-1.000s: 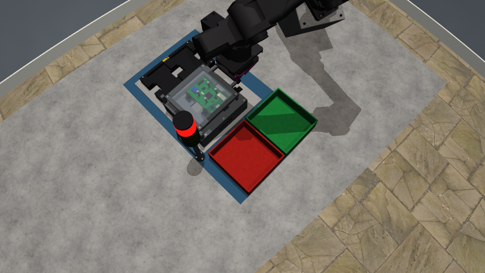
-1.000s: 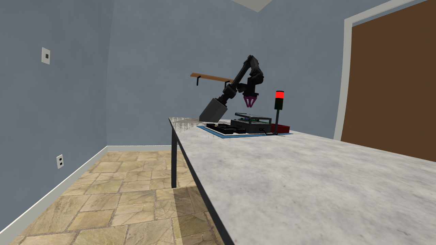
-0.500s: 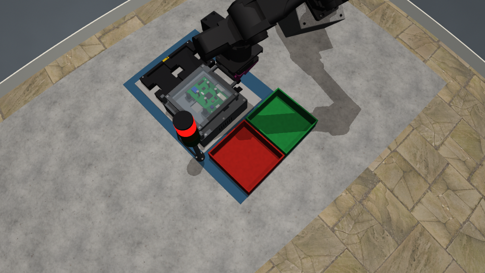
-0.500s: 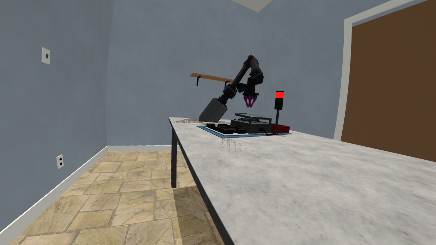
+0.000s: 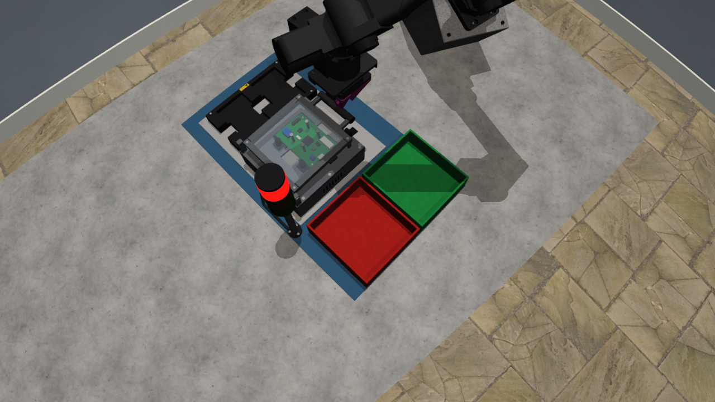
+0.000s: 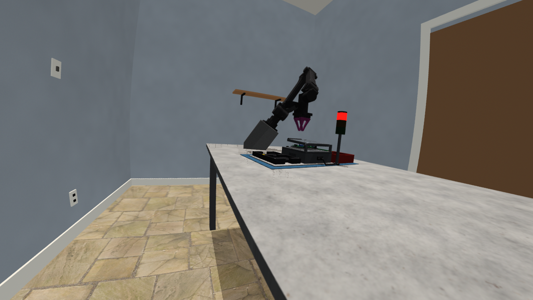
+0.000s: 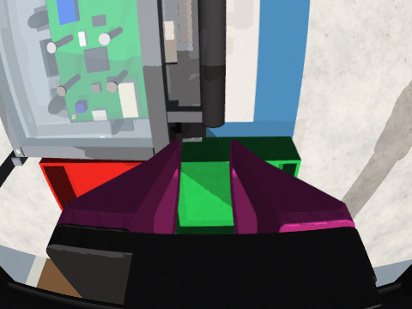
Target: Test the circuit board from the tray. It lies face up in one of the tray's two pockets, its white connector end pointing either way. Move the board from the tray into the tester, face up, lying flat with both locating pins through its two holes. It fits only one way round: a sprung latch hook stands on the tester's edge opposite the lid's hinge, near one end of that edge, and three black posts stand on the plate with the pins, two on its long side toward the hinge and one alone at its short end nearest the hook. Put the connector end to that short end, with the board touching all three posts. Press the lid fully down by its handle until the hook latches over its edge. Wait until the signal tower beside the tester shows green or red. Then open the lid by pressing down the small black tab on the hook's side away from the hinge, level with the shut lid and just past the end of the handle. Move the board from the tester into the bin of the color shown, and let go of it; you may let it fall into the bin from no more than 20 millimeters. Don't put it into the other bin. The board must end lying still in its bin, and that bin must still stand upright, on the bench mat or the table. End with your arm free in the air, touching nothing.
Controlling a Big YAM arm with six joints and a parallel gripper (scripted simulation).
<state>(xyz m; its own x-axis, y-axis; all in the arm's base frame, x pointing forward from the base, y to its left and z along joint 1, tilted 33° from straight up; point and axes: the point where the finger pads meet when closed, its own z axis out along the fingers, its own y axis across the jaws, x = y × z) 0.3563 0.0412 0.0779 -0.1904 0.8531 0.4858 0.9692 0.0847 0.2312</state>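
Observation:
The green circuit board point(image 5: 302, 138) lies in the black tester point(image 5: 305, 159) under the shut clear lid; it also shows in the wrist view point(image 7: 94, 57). The lid's black handle bar point(image 7: 213, 51) runs along the edge away from the hinge. The signal tower point(image 5: 272, 188) beside the tester glows red, as the side view point(image 6: 341, 116) also shows. My gripper point(image 7: 205, 151) point(image 6: 301, 125) hangs in the air above the handle side of the tester. Its purple fingers stand partly apart with nothing between them. The hook at the end of the handle is too small to make out.
The red bin point(image 5: 362, 229) and the green bin point(image 5: 414, 175) stand side by side on the blue mat, right of the tester. The black tray point(image 5: 254, 97) lies behind the tester, both pockets empty. My arm's base stands at the back.

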